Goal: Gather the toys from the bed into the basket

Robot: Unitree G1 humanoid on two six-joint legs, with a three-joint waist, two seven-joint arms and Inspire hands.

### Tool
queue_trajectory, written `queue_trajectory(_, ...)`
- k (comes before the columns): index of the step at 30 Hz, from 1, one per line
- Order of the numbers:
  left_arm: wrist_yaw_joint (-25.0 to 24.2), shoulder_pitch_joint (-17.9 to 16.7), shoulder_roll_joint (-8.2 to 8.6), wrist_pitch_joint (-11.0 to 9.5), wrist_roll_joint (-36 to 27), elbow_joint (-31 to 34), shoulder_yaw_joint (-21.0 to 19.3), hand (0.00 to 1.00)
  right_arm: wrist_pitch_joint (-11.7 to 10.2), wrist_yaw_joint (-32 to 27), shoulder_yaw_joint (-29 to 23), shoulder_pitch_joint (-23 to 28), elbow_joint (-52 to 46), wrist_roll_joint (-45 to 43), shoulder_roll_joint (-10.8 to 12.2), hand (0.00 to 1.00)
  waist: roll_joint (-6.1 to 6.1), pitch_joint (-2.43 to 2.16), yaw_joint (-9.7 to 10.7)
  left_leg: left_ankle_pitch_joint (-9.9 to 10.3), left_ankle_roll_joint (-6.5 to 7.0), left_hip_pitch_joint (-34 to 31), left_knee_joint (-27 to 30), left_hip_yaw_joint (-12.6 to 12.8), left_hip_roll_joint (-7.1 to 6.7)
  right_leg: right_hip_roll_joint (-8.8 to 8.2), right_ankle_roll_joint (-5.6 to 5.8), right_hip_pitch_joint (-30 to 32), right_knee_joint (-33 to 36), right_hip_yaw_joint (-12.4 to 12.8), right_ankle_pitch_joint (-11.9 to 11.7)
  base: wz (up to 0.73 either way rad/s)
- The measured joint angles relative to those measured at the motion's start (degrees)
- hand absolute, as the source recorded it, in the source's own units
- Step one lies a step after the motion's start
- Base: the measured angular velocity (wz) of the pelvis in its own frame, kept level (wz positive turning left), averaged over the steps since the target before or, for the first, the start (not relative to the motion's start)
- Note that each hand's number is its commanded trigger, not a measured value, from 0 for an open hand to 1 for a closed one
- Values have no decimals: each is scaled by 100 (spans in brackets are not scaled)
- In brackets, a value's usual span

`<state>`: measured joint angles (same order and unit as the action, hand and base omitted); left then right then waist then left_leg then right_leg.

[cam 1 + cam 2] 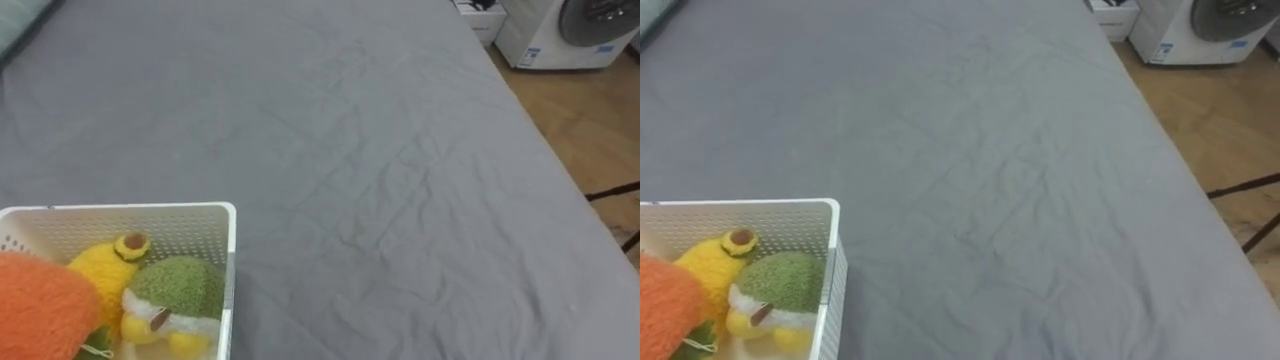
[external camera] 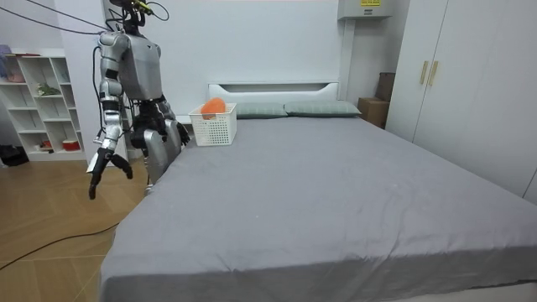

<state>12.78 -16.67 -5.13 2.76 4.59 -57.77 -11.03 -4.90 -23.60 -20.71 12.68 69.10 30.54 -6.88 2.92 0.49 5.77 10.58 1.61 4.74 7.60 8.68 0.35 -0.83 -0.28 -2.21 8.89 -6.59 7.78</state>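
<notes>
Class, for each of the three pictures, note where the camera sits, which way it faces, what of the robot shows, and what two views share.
Left eye view: on the robot's head, facing down onto the grey bed, the white basket of toys at lower left.
Right eye view: beside it, facing the same way.
Room view: off the bed's foot, facing the headboard; the robot's torso and arms show at the bed's side, right hand hanging open, left hand near the basket.
Shared: bed and basket, in all three.
</notes>
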Motion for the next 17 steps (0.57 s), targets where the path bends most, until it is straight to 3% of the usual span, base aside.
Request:
queue_trajectory(5, 8, 4, -1, -1, -11, -25, 16, 0, 182, 264, 357, -24, 263, -502, -5, 0, -2, 1, -25, 2, -1, 34, -5, -20, -6, -4, 0, 4, -11, -22, 7, 1)
queue_trajectory(9, 28, 45, -2, -1, -52, -88, 180, 0, 325, 588, 1117, -61, 266, -772, 5, 0, -27, 2, -170, 38, -1, 99, -1, -33, -2, 3, 3, -66, -20, -7, 20, -4)
queue_trajectory(17, 34, 156, 28, -36, -43, -173, 236, 0, 381, 1167, 1763, -469, 264, -1996, 93, 0, -110, -27, -459, 69, 1, 106, 13, -33, -4, 0, 9, -76, -27, -63, 29, 0)
